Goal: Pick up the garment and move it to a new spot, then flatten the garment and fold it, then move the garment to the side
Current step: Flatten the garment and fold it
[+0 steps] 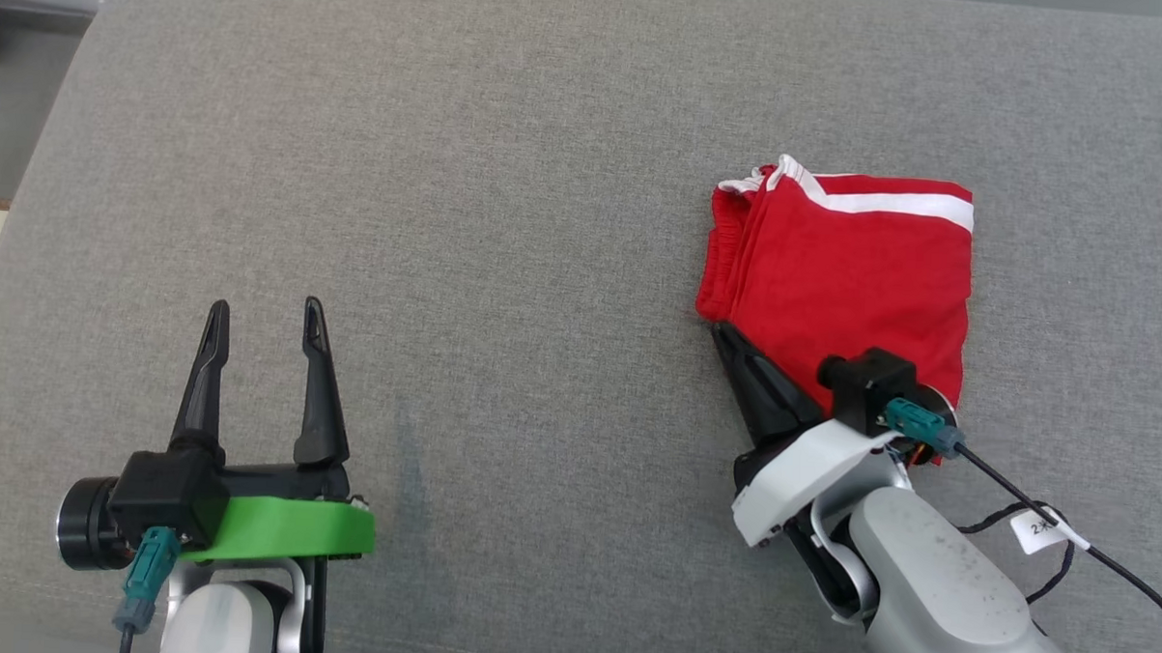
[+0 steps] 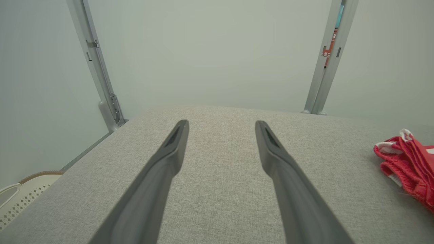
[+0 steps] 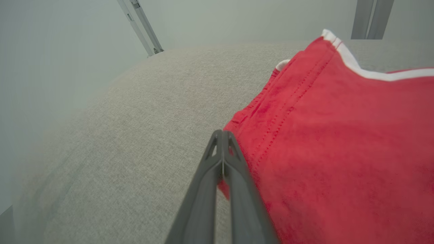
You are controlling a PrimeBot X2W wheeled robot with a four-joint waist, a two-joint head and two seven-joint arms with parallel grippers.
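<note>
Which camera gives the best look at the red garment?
The head view: the red garment shows almost whole, folded flat. The right wrist view shows part of it close up; the left wrist view catches a bunched end.

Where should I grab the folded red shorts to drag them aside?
Take the near left corner of the red shorts, where the folded layers and waistband stack into a thick edge. Come in low along the cushion from the robot's side. The right end effector is shut on it there.
</note>
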